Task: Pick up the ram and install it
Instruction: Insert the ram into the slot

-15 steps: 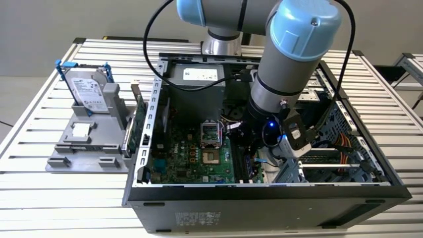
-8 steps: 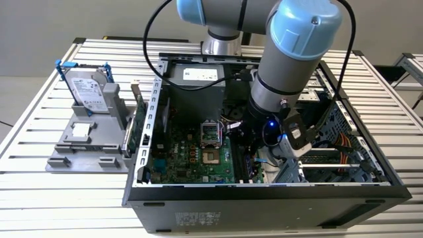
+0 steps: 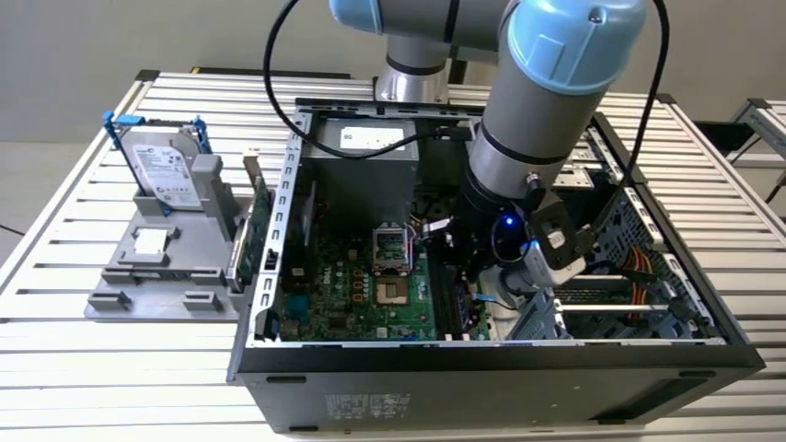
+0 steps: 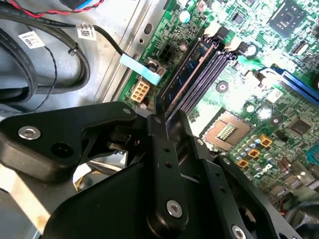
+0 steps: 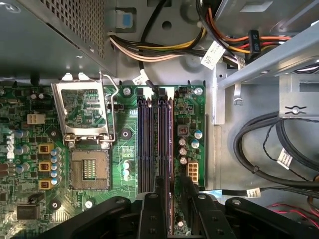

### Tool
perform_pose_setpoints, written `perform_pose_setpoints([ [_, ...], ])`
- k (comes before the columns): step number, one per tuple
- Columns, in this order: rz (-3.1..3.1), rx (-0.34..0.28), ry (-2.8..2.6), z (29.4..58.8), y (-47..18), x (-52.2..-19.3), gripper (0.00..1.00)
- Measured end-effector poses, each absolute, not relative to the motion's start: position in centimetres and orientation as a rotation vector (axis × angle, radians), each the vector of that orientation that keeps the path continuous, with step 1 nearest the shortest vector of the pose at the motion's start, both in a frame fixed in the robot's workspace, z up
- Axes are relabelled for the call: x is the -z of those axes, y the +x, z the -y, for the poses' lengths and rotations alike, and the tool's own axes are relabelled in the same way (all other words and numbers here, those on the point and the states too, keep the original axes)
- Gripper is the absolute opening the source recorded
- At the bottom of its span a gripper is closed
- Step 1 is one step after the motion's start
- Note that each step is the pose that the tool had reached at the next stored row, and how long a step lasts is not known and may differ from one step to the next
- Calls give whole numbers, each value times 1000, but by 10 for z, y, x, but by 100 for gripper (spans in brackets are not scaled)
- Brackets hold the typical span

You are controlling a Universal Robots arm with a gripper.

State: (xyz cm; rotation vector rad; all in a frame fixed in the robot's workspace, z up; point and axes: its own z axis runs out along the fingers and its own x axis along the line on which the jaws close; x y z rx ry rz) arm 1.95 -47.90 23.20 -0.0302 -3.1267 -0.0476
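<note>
While slotted, ram (image 5: pixel 170 149) between gripper (image 5: pixel 171 191)

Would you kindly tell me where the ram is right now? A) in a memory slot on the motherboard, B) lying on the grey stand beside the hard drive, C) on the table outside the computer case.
A: in both wrist views the ram stands in a motherboard slot, the gripper straddling its near end.

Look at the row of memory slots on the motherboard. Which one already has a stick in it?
The outermost slot, nearest the board's edge and white connector, holds the ram; the gripper straddles it. The other slots stand empty.
</note>
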Motion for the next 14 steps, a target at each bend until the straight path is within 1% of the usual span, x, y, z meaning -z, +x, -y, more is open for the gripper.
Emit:
perform_pose_setpoints([
  [10, 3127, 47, -30, 479, 19, -248, 100],
  [13, 3127, 47, -30, 479, 19, -249, 100],
  [14, 3127, 47, -30, 479, 20, -249, 0],
])
